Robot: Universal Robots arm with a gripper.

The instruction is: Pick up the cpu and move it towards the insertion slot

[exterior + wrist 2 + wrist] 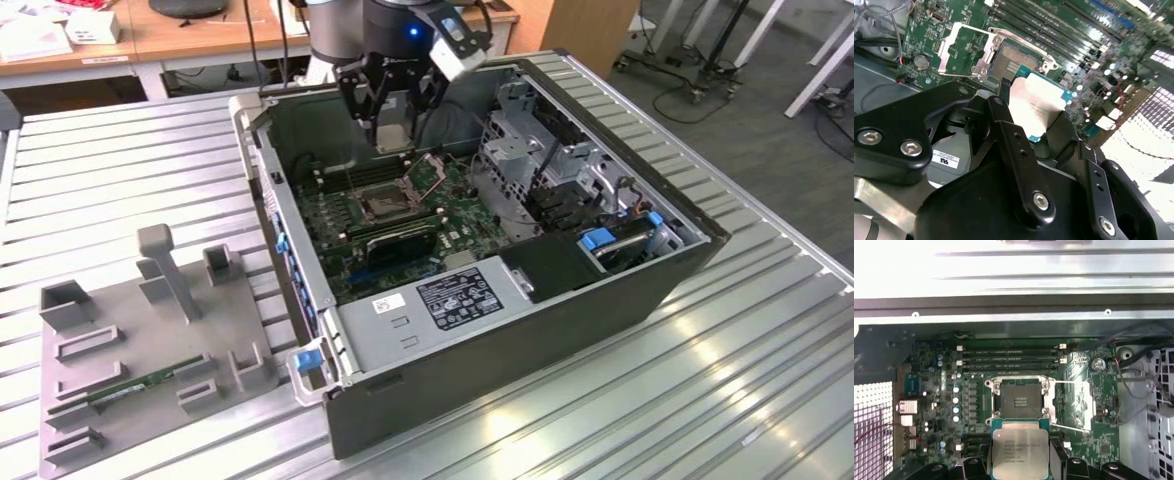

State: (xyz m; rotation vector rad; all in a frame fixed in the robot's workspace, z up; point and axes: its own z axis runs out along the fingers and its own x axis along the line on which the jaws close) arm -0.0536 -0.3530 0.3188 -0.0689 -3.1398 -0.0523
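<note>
My pincer (1036,120) grips the cpu (1019,450) above the insertion slot (1020,402); I judge keeping it level and square best.

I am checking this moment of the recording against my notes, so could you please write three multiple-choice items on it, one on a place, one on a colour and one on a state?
1. Where is the flat square silvery-topped cpu?
A. Held in the black gripper above the motherboard
B. On the grey holder block outside the case
C. Seated in the socket

2. What colour is the circuit board around the silver-framed insertion slot?
A. Blue
B. Green
C. Red

3. What state is the insertion slot in?
A. Covered by a cooler
B. Already holding a chip
C. Open, dark centre bare

Answers: 1 A, both wrist views show the cpu clamped between the black fingers, beside the socket and above the board. 2 B, the board looks green in every view. 3 C, the first wrist view shows the frame swung aside and an empty dark centre.
</note>
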